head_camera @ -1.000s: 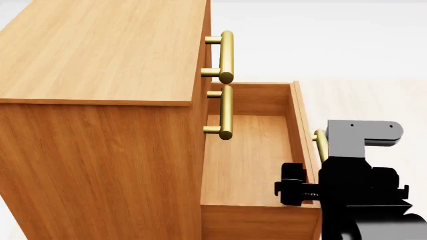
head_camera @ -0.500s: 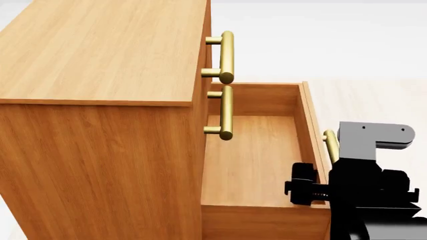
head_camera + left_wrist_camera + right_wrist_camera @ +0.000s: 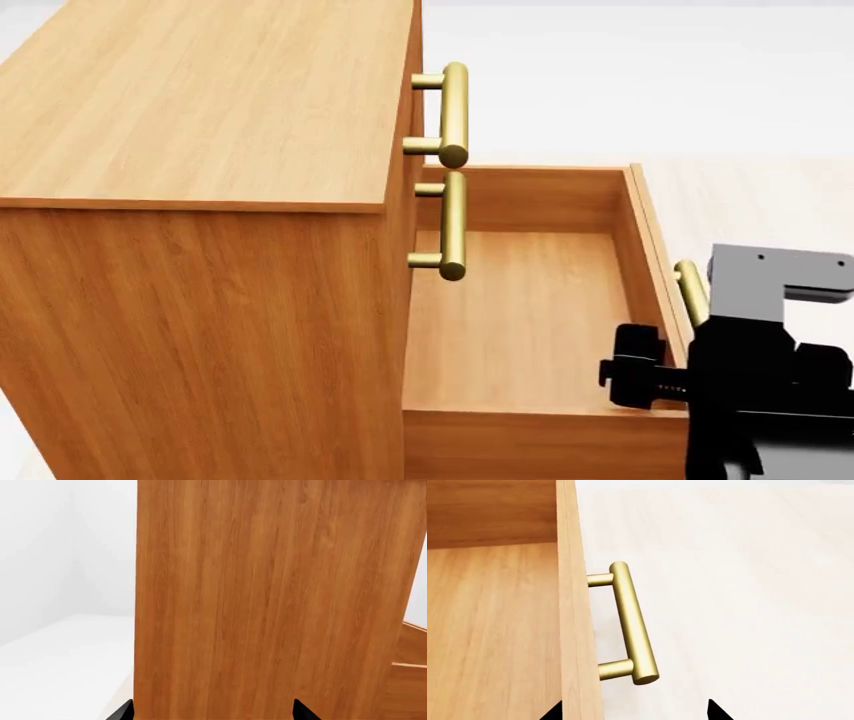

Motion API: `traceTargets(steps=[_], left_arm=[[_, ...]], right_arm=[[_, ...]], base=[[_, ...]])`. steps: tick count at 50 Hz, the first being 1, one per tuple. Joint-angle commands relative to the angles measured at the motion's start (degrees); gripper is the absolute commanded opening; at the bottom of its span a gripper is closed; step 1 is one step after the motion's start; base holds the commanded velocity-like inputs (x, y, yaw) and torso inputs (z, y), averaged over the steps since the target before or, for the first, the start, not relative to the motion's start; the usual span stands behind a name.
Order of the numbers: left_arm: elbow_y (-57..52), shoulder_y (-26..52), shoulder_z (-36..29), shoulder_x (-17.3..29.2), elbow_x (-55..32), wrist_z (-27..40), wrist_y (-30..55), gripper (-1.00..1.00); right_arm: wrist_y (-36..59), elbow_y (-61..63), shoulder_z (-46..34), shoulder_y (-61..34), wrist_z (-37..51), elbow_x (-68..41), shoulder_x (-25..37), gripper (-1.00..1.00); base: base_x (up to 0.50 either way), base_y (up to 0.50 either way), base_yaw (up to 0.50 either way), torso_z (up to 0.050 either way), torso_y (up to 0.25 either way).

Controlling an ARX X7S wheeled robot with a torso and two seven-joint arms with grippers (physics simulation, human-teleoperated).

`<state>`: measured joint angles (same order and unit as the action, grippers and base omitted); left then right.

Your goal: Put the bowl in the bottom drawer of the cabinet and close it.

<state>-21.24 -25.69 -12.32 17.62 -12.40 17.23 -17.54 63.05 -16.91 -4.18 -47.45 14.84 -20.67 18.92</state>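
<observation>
Nearest in the head view, the right gripper [image 3: 667, 375], black, low at the right edge, set over the front board of the bottom drawer [image 3: 514, 320]; from the right wrist view, two dark fingertips [image 3: 715, 711] spread wide apart, one on each side of the front board and brass handle [image 3: 630, 625], clamped on nothing; handle bar lying just beyond the tips, with no visible contact, though the closeness cannot be settled from here.

Bottom drawer pulled well out of the cabinet [image 3: 200, 250]; shallow orange-brown box, bare wood floor showing, nothing lying on the visible part; its handle [image 3: 691, 292] half hidden behind the grey and black wrist in the head view.

Beside the drawer, at the head view's left, the cabinet's broad wood-grain side and flat top; two upper drawers shut, their brass bar handles [image 3: 454, 115] standing out one above the other over the open box.

Left gripper [image 3: 213, 712] facing a plain upright cabinet panel [image 3: 267, 595]; only two black tips at the frame's lower edge, widely parted, gripping nothing.

Beyond the furniture, pale floor [image 3: 747, 580] and white surroundings.

Bowl: not found in any of the three views.
</observation>
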Motion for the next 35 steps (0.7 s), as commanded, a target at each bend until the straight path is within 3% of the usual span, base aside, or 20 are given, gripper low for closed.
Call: traceTargets(steps=[1, 20, 35], left_arm=[[-0.56, -0.14, -0.12, 0.37, -0.22, 0.36, 0.27, 1.00], [-0.08, 0.12, -0.43, 0.62, -0.45, 0.65, -0.14, 1.00], [0.29, 0.28, -0.72, 0.86, -0.61, 0.79, -0.48, 1.00]], right_arm=[[-1.05, -2.28, 1.05, 0.49, 0.79, 2.37, 1.20, 1.00], [-2.42, -2.37, 1.69, 1.05, 1.16, 2.45, 2.01, 1.00], [-2.95, 16.58, 6.31, 4.20, -1.60, -3.24, 3.50, 1.00]], base=[[0.00, 0.00, 0.00, 0.000, 0.000], [0.00, 0.00, 0.00, 0.000, 0.000], [0.00, 0.00, 0.00, 0.000, 0.000]])
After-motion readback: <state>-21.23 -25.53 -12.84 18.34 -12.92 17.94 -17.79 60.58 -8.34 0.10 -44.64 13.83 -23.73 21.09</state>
